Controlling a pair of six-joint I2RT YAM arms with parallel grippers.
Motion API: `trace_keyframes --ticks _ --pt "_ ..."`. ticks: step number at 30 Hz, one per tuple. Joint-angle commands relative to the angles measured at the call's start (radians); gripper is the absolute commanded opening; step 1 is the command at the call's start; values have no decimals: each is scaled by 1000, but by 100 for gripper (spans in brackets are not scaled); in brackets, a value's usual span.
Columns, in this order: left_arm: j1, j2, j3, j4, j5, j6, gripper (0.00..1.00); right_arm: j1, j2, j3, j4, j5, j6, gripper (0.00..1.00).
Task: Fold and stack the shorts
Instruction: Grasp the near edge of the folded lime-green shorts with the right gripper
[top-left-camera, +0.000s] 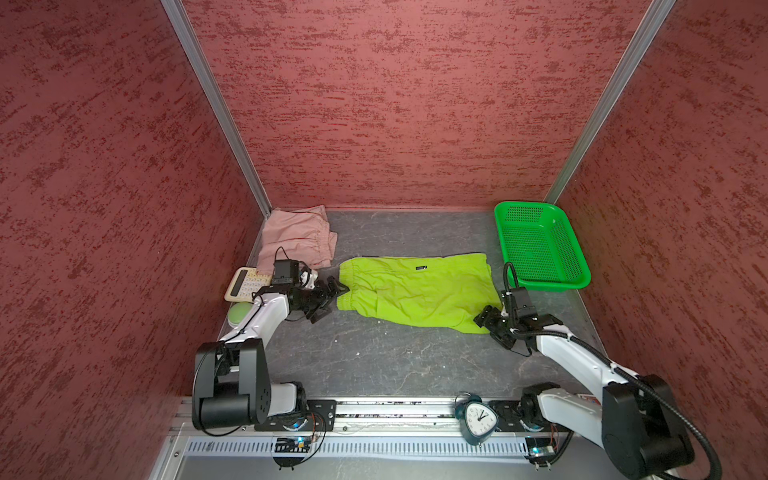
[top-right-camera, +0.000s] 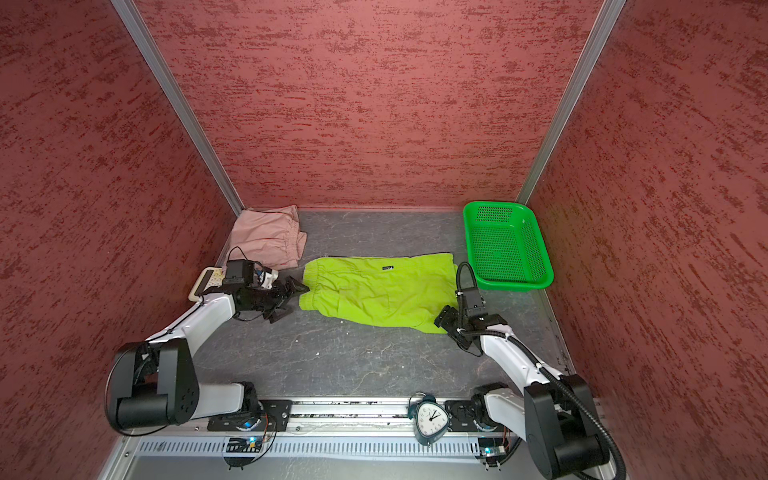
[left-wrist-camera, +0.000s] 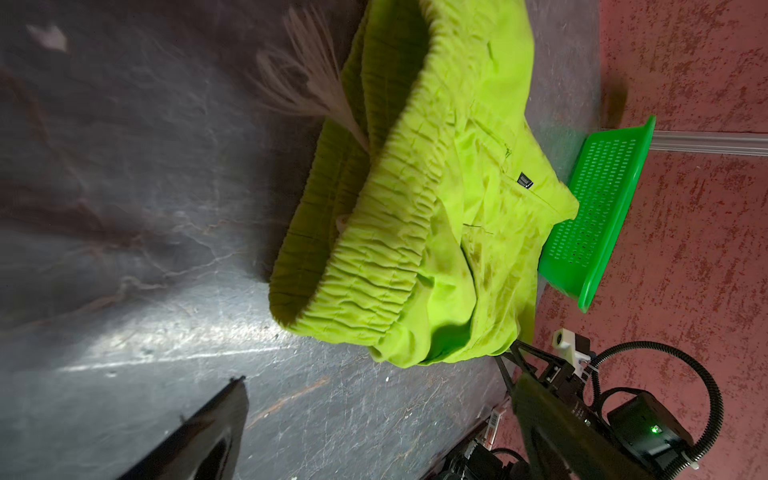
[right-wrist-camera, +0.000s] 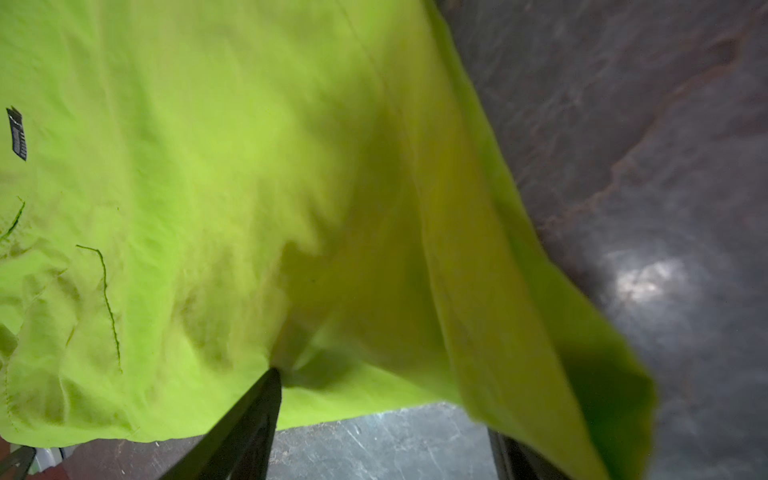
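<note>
The lime green shorts lie spread across the middle of the table, waistband to the left, black logo up. The pink shorts lie folded in the back left corner. My left gripper is open just left of the green waistband, with only bare table between its fingers. My right gripper is open at the near right leg hem. The hem drapes over one finger and touches the tip of the other finger.
A green perforated basket stands at the back right. A calculator and a round green object sit by the left wall behind the left arm. An alarm clock stands on the front rail.
</note>
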Motion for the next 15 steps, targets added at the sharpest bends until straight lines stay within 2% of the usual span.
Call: trace_keyframes --ticks 1,5,6,8,10,13,15 --pt "-31 26 -5 99 0 -3 99 -19 -27 18 -13 38 9 79" --pt "-64 75 1 112 -35 15 98 -52 -37 43 -23 42 7 80" --pt "-66 87 4 115 -41 19 95 -59 -40 50 -30 42 4 79" --pt "-67 109 15 116 -53 26 83 -69 -55 72 -60 49 -5 80" --pt "-65 116 36 85 -67 43 79 -72 -84 101 -89 47 -26 80" --pt "-64 78 84 -3 -96 71 84 -65 -122 169 -146 16 -72 79" --pt "-63 16 120 -77 -120 87 100 -31 -143 206 -156 -1 -86 79"
